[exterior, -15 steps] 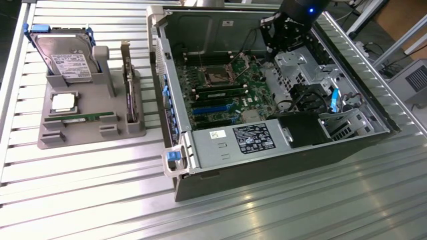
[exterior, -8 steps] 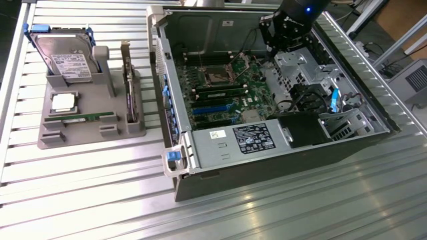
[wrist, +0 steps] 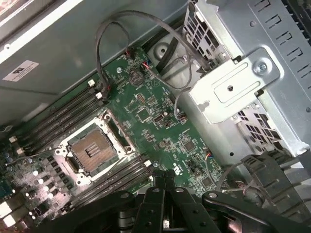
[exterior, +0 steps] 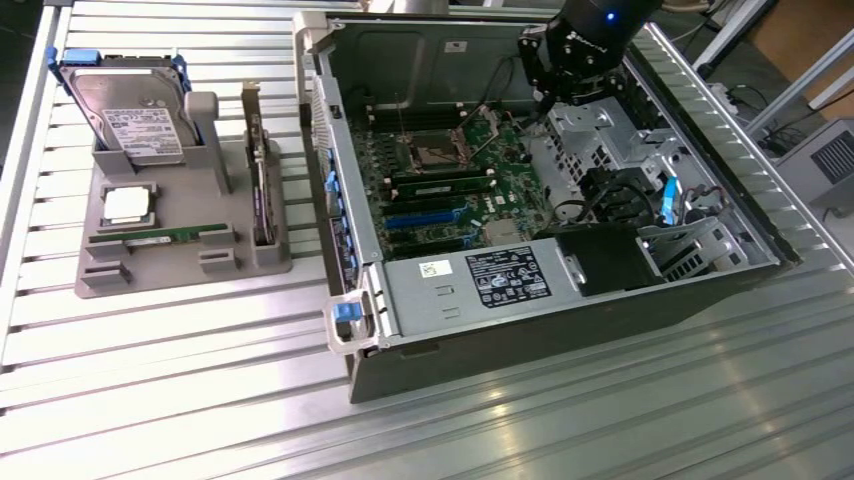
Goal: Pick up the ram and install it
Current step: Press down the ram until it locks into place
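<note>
The black gripper [exterior: 550, 103] hovers inside the open grey computer case [exterior: 561, 300], upper right of the exterior frame, fingers closed on nothing. The thin green ram stick [exterior: 174, 236] lies in the grey holder [exterior: 267, 262] at the left, well apart from it.

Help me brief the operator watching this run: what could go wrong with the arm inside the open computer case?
The black gripper hangs shut over the green motherboard, close to looping black cables that might snag it. The open square processor socket lies exposed beneath, so a stray touch could damage its contacts.
</note>
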You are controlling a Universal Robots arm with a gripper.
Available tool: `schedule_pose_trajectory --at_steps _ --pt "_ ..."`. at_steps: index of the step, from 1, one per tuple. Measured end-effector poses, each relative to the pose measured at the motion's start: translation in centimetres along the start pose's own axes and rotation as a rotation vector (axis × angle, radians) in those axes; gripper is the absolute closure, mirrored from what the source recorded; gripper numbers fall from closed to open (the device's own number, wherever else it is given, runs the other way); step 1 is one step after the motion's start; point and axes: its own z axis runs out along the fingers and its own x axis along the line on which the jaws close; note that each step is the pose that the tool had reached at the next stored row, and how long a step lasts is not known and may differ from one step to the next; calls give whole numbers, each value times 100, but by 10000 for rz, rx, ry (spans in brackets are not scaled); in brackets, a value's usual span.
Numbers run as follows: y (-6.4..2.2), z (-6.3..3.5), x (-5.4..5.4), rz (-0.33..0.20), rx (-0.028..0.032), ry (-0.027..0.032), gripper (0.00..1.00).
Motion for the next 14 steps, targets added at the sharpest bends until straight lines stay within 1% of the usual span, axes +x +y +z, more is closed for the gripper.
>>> schedule_pose_trajectory --at_steps 7,10,13,14 --pt "0 0 0 1598 -75 -3 90" --pt "0 0 0 2037 -94 -4 90" --pt "0 0 0 2826 -131 -5 90" --pt "0 0 0 2939 -137 -5 90"
